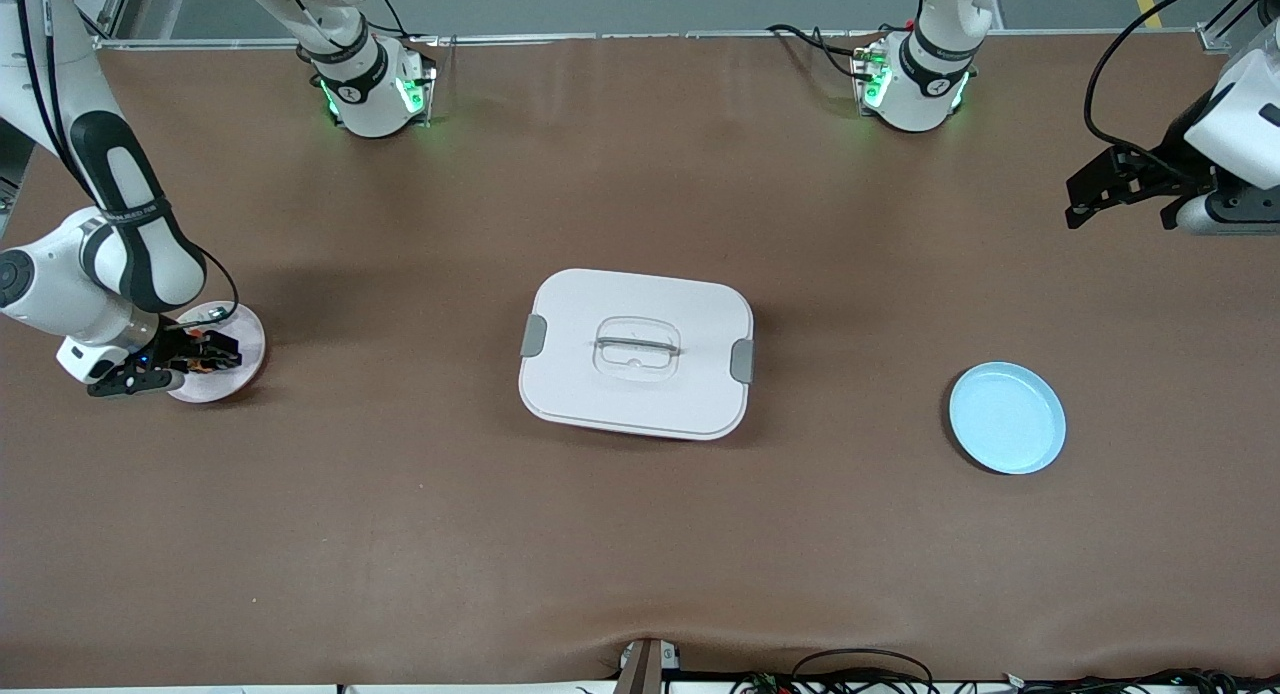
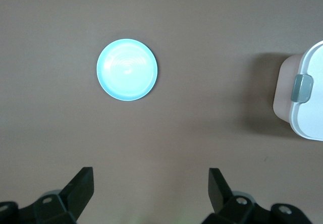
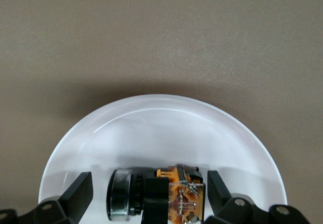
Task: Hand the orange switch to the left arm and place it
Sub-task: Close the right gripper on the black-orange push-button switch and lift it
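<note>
The orange switch (image 3: 161, 193), a small black part with orange pieces and a silvery ring, lies on its side on a white plate (image 3: 161, 123) at the right arm's end of the table. My right gripper (image 3: 150, 181) is down at that plate (image 1: 245, 339), open, with one finger on each side of the switch (image 1: 205, 361) and small gaps showing. My left gripper (image 1: 1120, 218) is open and empty, up in the air over the left arm's end of the table; it also shows in the left wrist view (image 2: 150, 176). The white lidded box (image 1: 600, 304) sits mid-table between the arms.
A light blue round plate (image 1: 1007, 417) lies empty between the box and the left arm's end, nearer the front camera than my left gripper; the left wrist view shows it (image 2: 126, 69) and a corner of the box (image 2: 308, 98). Brown tabletop surrounds them.
</note>
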Motion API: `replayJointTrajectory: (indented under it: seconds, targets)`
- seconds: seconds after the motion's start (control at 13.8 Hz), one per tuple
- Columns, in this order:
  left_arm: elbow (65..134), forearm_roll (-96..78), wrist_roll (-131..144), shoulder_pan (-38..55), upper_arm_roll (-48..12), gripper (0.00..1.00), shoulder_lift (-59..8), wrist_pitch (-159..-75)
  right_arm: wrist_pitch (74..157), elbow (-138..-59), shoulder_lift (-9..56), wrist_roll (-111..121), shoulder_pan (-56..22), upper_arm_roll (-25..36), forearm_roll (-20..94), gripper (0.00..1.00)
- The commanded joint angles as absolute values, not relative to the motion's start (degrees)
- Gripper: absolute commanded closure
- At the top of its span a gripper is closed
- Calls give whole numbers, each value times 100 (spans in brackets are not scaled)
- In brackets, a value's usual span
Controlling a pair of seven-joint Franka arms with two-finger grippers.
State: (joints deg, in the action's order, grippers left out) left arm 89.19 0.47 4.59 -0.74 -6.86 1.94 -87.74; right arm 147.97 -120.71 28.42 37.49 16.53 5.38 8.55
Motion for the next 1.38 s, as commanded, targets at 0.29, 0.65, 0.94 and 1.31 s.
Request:
replayJointTrajectory:
  seconds: [0.29, 0.65, 0.94, 1.31]
  targets:
    - [8780, 35, 378, -97, -686, 0, 132, -8684, 14862, -12076, 2900, 3999, 1740, 501, 976, 0]
    - [8780, 35, 378, -97, -686, 0, 132, -8684, 14783, -12050, 2892, 3999, 1731, 501, 958, 57]
    - [8780, 35, 378, -97, -694, 0, 132, -8684, 14443, -11884, 2839, 3885, 1705, 501, 975, 100]
    - [8789, 44, 378, -97, -686, 0, 141, -8684, 12615, -11136, 2418, 3017, 1522, 492, 976, 100]
